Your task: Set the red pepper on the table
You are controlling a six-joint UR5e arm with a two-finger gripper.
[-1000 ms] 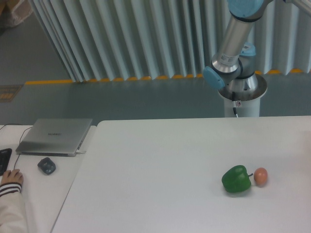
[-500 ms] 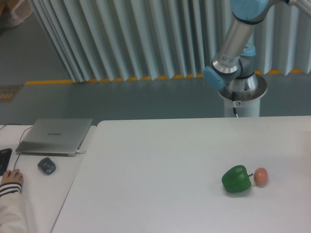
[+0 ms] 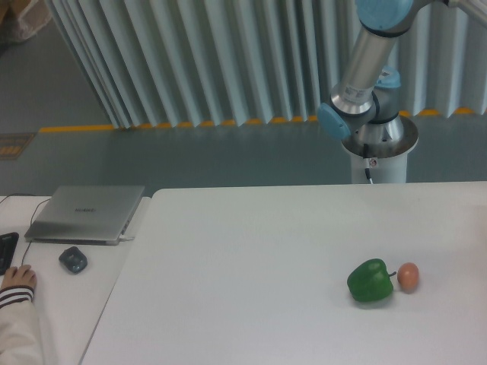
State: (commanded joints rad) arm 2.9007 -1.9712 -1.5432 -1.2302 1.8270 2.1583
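The red pepper is out of view. The large white table [image 3: 251, 258] fills the lower middle and right. Only the arm's lower links [image 3: 369, 65] and its base [image 3: 378, 144] show behind the table's far edge; the arm runs up out of the top of the frame. The gripper is not in view.
A green bell pepper [image 3: 370, 280] lies on the table at the right, with a small pale-orange egg-like ball [image 3: 409, 275] beside it. To the left stands a narrower white desk [image 3: 53, 296] with a closed laptop [image 3: 86, 213], a mouse [image 3: 73, 259] and a person's hand [image 3: 17, 283].
The arm's upper link has swayed slightly at the top of the frame. Nothing on the table has moved.
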